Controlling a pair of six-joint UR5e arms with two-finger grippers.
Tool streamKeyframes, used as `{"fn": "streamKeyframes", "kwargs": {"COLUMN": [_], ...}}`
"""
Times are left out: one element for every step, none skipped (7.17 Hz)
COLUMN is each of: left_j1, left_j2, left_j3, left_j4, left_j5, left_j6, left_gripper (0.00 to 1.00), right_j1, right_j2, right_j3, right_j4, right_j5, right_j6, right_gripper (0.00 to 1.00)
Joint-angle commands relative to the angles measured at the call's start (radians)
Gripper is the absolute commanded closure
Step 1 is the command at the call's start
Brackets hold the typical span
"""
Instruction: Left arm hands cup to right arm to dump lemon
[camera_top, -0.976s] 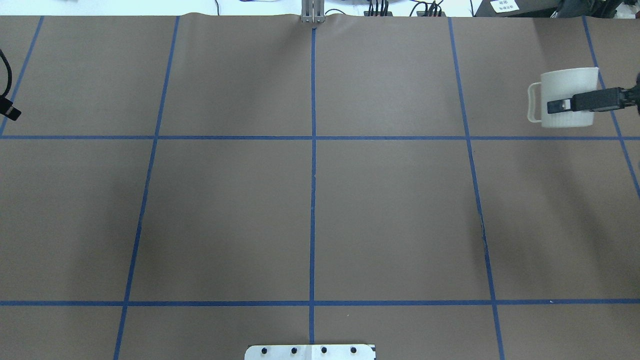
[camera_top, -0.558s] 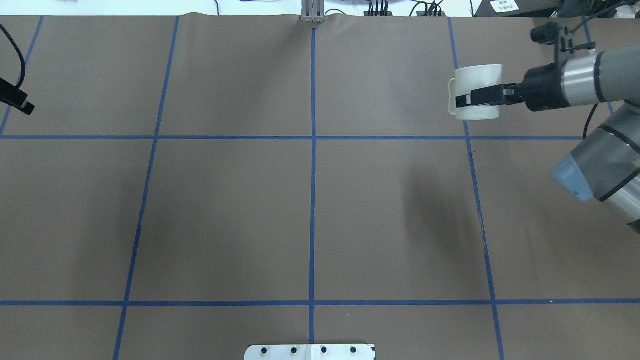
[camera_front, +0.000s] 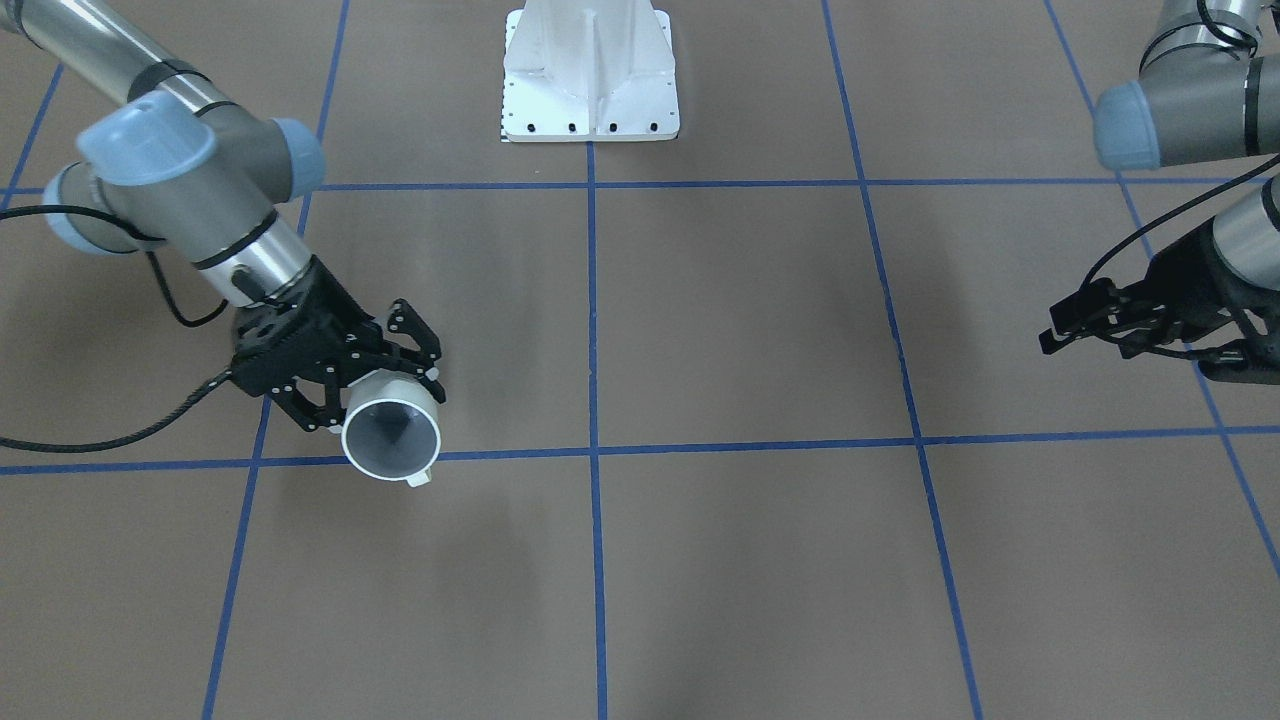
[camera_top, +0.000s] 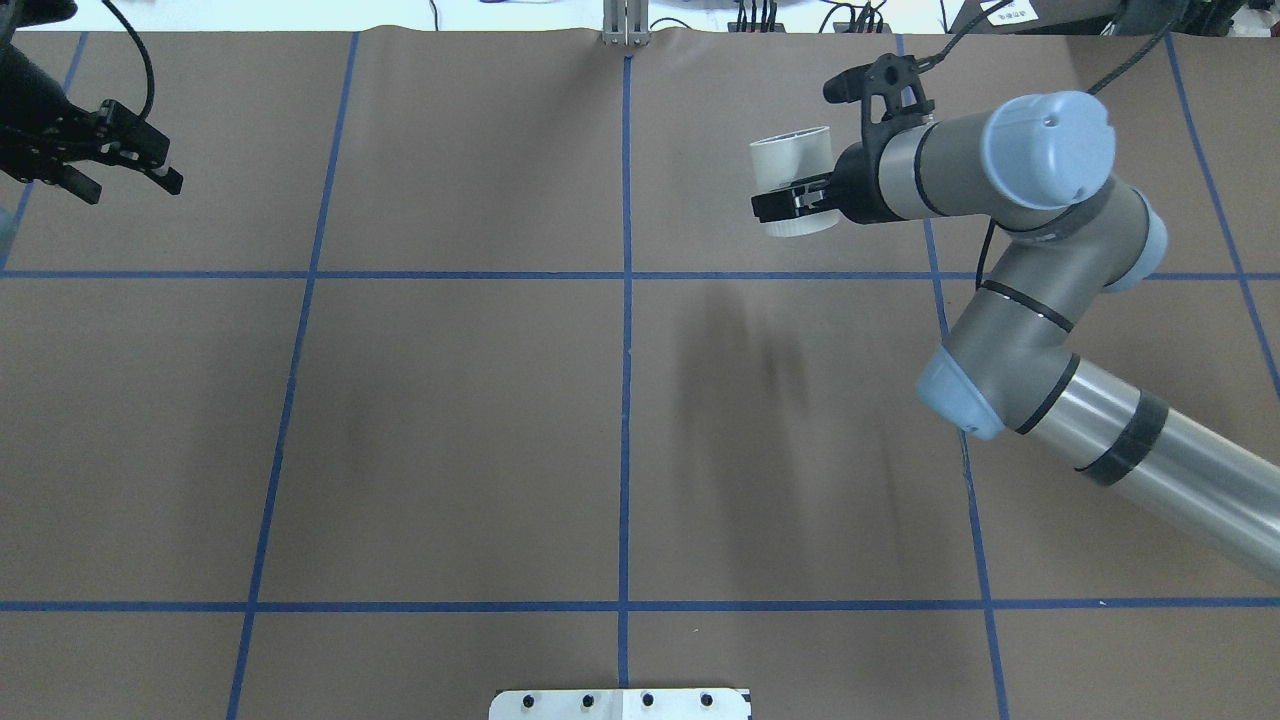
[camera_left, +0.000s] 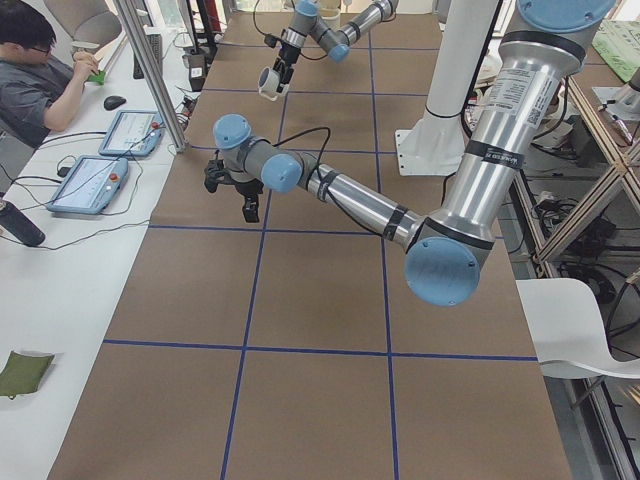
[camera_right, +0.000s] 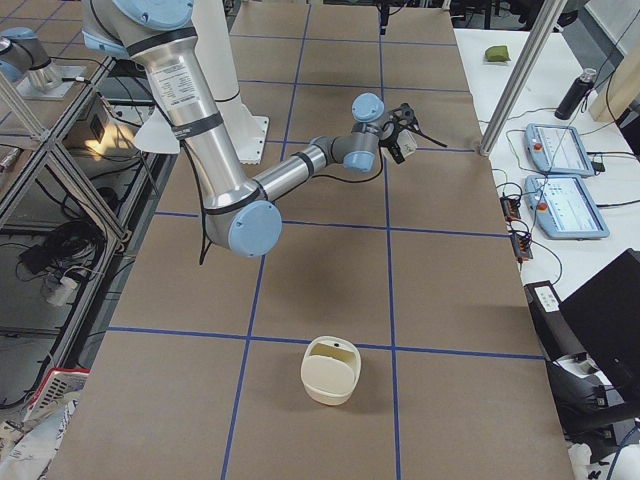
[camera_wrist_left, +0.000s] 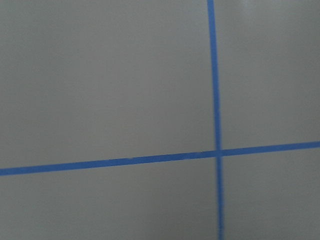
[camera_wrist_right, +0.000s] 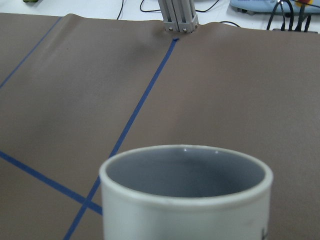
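Right pincer gripped the cup.
Front view showed its grey inside, overhead only its wall; left pincer stood wide.

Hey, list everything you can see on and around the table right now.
cup: one, white, grey inside, held tilted above the table
lemon: none visible
container: one, cream, on the table at the robot's right end
table: one, brown with a blue tape grid
tablets: two, blue-edged, side desk
bottle: one, dark, side desk
person: one, seated at the side desk
base: one, white, between the arms
left gripper: one, black, open, empty, at the table's left end
right gripper: one, black, shut on the cup
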Motion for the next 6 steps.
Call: {"fn": "streamKeyframes", "kwargs": {"left_j1": [0.047,0.064,0.092,0.113,0.159,0.187], "left_j2": [-0.105,-0.147,-0.203,-0.254,-0.338,-0.398], "left_j3": [0.018,0.032,0.059,0.108,0.179,0.223], "left_j4": [-0.017,-0.049,-0.089,-0.163,-0.199,-0.206], "left_j5": [-0.049,-0.049,-0.049,-0.049,-0.046,-0.042], "left_j6": [-0.287,-0.402,-0.542,-0.656,-0.755,-0.813], "left_gripper": [0.0,0.0,0.0,0.0,0.0,0.0], "right_j1": [-0.113,-0.134,-0.163,-0.193,-0.237,-0.266], "right_j2": [0.129,0.198,0.241,0.243,0.247,0.249], "right_j3": [-0.081,-0.159,-0.193,-0.198,-0.198,-0.203], "right_j4": [-0.076,-0.071,-0.071,-0.067,-0.065,-0.024], "right_j5": [-0.284,-0.326,-0.404,-0.47,-0.555,-0.6], "right_j6": [-0.127,-0.135,-0.137,-0.149,-0.149,-0.149], "right_gripper": [0.97,0.98,0.97,0.95,0.94,0.94]}}
